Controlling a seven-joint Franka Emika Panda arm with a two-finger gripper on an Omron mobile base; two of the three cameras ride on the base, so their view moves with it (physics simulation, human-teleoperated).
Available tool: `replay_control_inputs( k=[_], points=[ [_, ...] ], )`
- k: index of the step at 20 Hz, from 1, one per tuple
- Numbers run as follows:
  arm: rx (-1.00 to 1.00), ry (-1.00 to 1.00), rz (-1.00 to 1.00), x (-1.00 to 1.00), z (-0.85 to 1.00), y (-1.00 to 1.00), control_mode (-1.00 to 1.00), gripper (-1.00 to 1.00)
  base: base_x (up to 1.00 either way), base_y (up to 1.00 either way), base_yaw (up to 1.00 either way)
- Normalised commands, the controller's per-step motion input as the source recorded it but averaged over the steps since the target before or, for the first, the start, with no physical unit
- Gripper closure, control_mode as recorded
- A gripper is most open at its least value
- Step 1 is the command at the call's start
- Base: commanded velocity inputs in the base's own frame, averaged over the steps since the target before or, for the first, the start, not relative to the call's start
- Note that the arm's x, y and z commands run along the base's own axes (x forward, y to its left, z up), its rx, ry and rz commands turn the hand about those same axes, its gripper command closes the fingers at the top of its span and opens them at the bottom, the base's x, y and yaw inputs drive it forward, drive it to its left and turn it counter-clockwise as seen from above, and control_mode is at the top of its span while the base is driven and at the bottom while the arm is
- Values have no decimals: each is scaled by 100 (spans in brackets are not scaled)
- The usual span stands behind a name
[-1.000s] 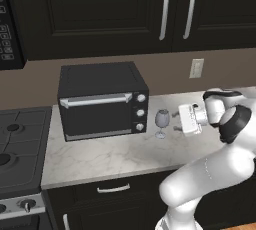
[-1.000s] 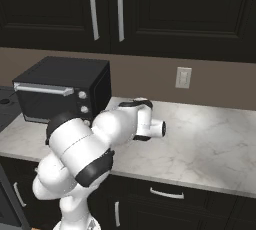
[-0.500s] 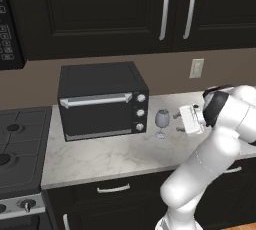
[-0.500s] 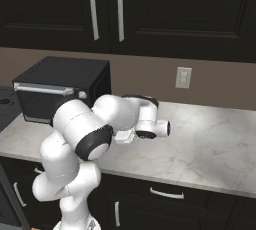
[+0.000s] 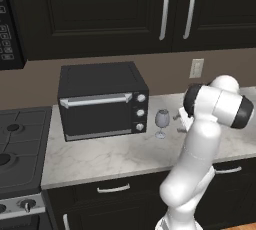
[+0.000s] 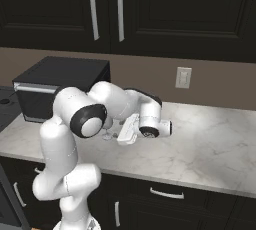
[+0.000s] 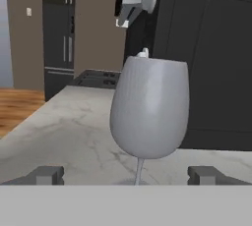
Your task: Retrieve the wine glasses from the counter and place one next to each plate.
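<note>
Setting: dark kitchen cabinets are seen above a marbled counter, with a black toaster oven set on it and a stove at its left end.
Wine glass: one grey opaque wine glass is stood upright on the counter, just beside the toaster oven's knob side, apart from it. In the hand view the same wine glass is seen close up, its bowl centred and its thin stem running down between the fingertips.
Gripper: the gripper is spread wide and nothing is held; one fingertip is seen on each side of the stem, with clear space between them and the glass.
Stage: the approach is judged nearly done; the grasp is not yet made.
Handling: the glass is judged light, rigid, smooth and breakable, and top-heavy on its small foot, so it may be tipped by a sideways nudge.
Hold: the stem just under the bowl, or the lower bowl, is judged the best place; a gentle squeeze is advised, and the glass should be kept upright.
Second glass and plates: cannot be told from these views.
</note>
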Motion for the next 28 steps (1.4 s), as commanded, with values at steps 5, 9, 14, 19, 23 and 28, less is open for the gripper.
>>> replay_control_inputs(
  k=[5,9,14,19,23,28],
  points=[
    [0,1,0,-11,-1,18,-100,-100,0,0,0],
    [0,2,0,0,-1,14,-100,-100,0,0,0],
    [0,4,0,0,-8,17,-100,-100,0,0,0],
    [0,5,0,-1,-3,28,-100,-100,0,0,0],
    [0,1,0,-2,0,42,-100,-100,0,0,0],
    [0,3,0,0,-5,19,-100,-100,0,0,0]
  ],
)
